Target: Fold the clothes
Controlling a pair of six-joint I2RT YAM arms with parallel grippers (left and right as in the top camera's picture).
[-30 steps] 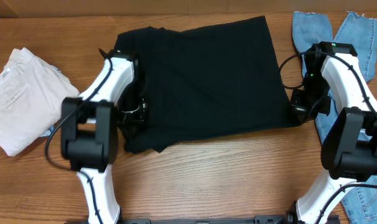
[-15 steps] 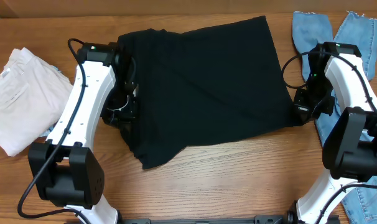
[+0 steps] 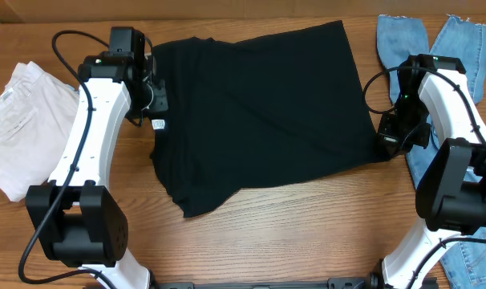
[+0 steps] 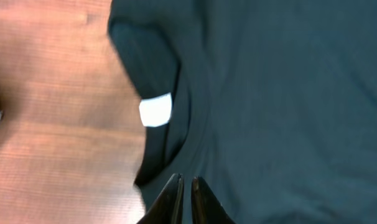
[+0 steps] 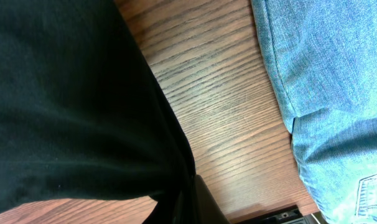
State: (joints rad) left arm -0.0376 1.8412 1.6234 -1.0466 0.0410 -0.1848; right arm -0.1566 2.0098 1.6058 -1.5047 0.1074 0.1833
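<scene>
The clothes (image 3: pixel 259 112), one plain black garment, lie spread across the middle of the table. A white label (image 3: pixel 157 124) shows at its left edge, seen too as the label (image 4: pixel 156 110) in the left wrist view beside the neck opening. My left gripper (image 3: pixel 153 100) hovers at that left edge, and in the left wrist view the left gripper (image 4: pixel 183 182) is shut with nothing between its fingers. My right gripper (image 3: pixel 385 138) is shut on the garment's near right corner, where the black fabric (image 5: pixel 83 99) gathers into the jaws.
A white cloth bundle (image 3: pixel 26 128) lies at the left. Light blue jeans (image 3: pixel 459 48) lie at the far right, close to the right arm, and the jeans (image 5: pixel 325 74) fill the right side of the right wrist view. Bare wood (image 3: pixel 307 233) runs along the front.
My left arm has swung from the garment's near left part back to its far left edge and let go of the fabric. The left edge shifted and the label now shows. The right arm has held still.
</scene>
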